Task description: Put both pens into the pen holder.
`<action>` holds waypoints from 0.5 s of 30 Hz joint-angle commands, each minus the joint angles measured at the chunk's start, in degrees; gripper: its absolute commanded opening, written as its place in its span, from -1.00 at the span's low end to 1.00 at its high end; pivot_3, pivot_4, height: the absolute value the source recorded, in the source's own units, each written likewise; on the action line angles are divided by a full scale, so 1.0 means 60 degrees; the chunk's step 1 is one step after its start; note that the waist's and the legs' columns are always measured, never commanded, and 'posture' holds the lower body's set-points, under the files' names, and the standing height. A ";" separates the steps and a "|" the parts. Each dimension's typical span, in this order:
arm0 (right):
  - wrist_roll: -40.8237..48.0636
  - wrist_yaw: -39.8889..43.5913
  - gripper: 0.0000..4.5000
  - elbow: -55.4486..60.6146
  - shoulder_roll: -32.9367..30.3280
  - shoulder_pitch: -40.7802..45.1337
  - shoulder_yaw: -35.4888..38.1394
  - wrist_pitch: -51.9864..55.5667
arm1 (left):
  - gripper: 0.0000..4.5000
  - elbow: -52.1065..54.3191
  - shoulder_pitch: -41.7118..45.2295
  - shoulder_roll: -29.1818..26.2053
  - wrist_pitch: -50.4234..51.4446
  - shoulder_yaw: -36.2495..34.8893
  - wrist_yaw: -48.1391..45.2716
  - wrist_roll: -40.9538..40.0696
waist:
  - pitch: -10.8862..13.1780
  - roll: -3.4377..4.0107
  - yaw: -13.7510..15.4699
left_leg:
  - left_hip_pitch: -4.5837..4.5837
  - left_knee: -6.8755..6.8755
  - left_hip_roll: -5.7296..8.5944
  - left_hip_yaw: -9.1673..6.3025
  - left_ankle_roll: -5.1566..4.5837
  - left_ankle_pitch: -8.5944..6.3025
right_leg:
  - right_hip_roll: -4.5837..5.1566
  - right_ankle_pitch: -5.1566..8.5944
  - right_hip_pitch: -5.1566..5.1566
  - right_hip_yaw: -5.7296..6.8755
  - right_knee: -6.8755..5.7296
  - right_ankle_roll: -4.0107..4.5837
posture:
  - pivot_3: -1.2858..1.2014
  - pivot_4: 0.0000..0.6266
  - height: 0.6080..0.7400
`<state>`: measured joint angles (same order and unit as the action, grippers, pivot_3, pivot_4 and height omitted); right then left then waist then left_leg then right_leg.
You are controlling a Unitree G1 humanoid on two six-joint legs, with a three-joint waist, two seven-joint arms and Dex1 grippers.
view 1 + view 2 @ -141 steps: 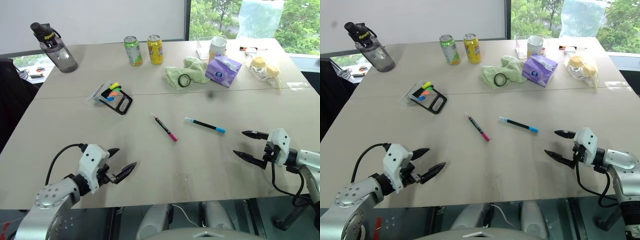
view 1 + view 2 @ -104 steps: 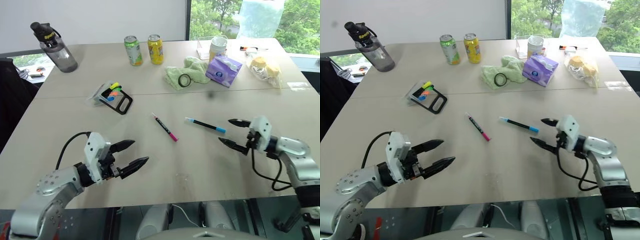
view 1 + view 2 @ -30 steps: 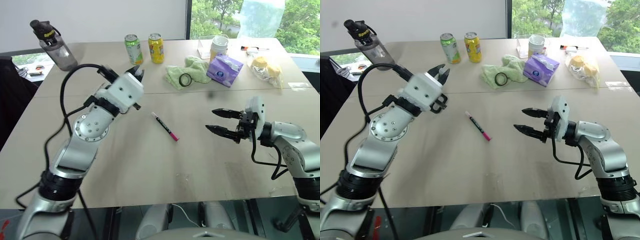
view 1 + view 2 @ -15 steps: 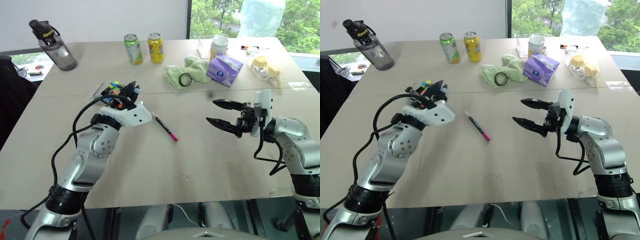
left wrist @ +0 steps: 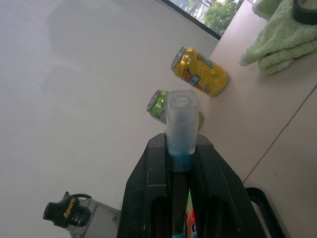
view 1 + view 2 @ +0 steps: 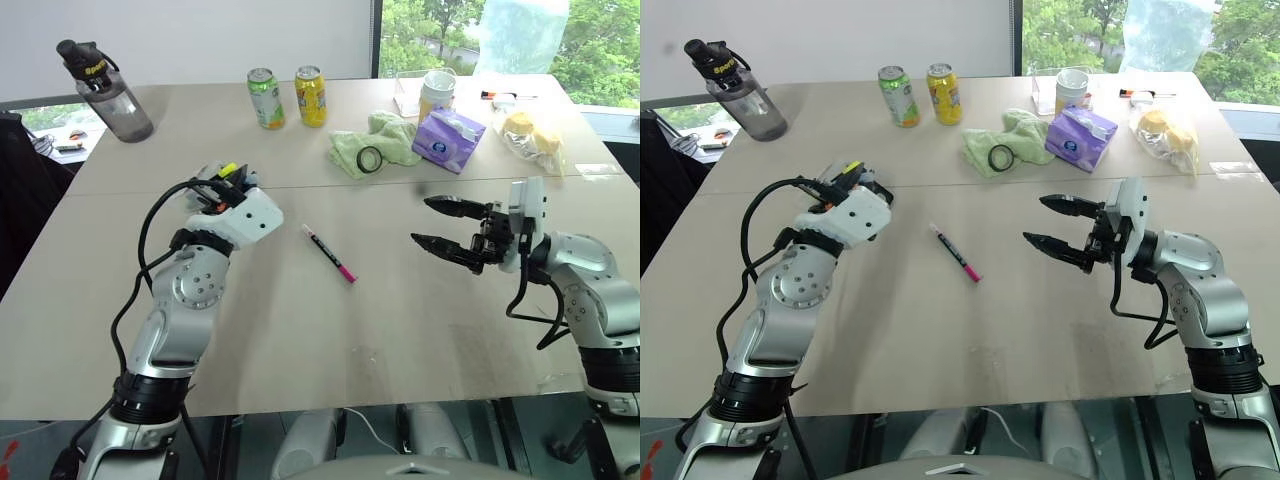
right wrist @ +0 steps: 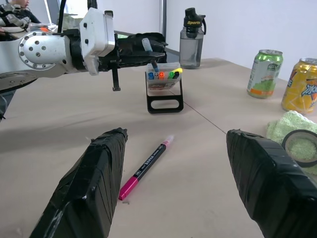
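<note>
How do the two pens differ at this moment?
The blue-ended pen is clamped in the shut left gripper, above the pen holder; the pink-capped pen lies flat on the table, untouched. The open right gripper holds nothing. Both pens are thin, black-bodied, and outside the holder.

A wide beige table (image 6: 300, 330) carries everything. Near its middle lies a black pen with a pink cap (image 6: 329, 253), slanted and alone. To the left stands the pen holder (image 7: 164, 89), coloured caps showing at its top. At the far left corner stands a grey water bottle (image 6: 105, 90). Along the far edge stand a green can (image 6: 265, 99) and a yellow can (image 6: 310, 97) side by side, then a green cloth (image 6: 378, 145) with a black ring (image 6: 369, 159) on it, a purple tissue pack (image 6: 447, 141), a white cup (image 6: 436, 97) and a clear bag (image 6: 530, 138).
</note>
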<state>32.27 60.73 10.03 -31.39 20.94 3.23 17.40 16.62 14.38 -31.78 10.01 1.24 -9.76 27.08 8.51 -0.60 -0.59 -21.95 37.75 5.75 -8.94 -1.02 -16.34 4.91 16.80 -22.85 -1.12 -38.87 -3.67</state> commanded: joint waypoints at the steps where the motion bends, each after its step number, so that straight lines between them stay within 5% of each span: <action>1: 0.0148 0.0012 0.52 0.0217 -0.0055 -0.0028 0.0200 -0.0131 | -1.00 0.0128 -0.0015 0.0078 0.0080 -0.0373 0.0089 -0.0049 | 0.0000 0.0000 -0.0013 | 0.0001 0.0000 0.0000 0.0000 0.0000 0.0000 | 0.0000 0.0000 0.0000 -0.0001 -0.0001 0.0000 | 0.03 -0.52 1.00; 12: 0.0097 0.0035 0.52 0.0167 -0.0028 -0.0042 0.0142 -0.0181 | -1.00 -0.0040 0.0003 0.0370 0.0271 -0.0702 0.0275 -0.0084 | 0.0000 0.0000 -0.0010 | 0.0001 0.0011 0.0000 0.0001 0.0000 0.0000 | -0.0001 0.0000 0.0002 0.0000 -0.0007 0.0000 | 0.03 -0.52 1.00; 13: 0.0094 0.0034 0.55 0.0169 -0.0027 -0.0048 0.0141 -0.0185 | -0.56 -0.0105 0.0037 0.0366 0.0305 -0.0741 0.0272 -0.0100 | 0.0000 0.0000 -0.0012 | 0.0000 0.0013 0.0000 0.0001 0.0000 0.0000 | -0.0001 0.0000 0.0003 0.0000 -0.0007 0.0000 | 0.03 -0.52 1.00; 15: 0.0084 0.0031 0.55 0.0189 -0.0027 -0.0085 0.0139 -0.0204 | -0.19 -0.0288 0.0127 0.0361 0.0392 -0.0861 0.0271 -0.0163 | 0.0000 0.0000 -0.0010 | 0.0002 0.0013 0.0000 0.0002 0.0000 0.0000 | -0.0001 0.0000 0.0002 -0.0001 -0.0009 0.0000 | 0.03 -0.52 1.00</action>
<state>32.20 60.75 10.03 -31.40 20.59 3.23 17.25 14.87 14.39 -29.38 12.13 -2.09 -8.85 26.68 8.51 -0.60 -0.66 -21.94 37.83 5.75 -8.94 -1.02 -16.34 4.90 16.80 -22.83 -1.12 -38.92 -3.67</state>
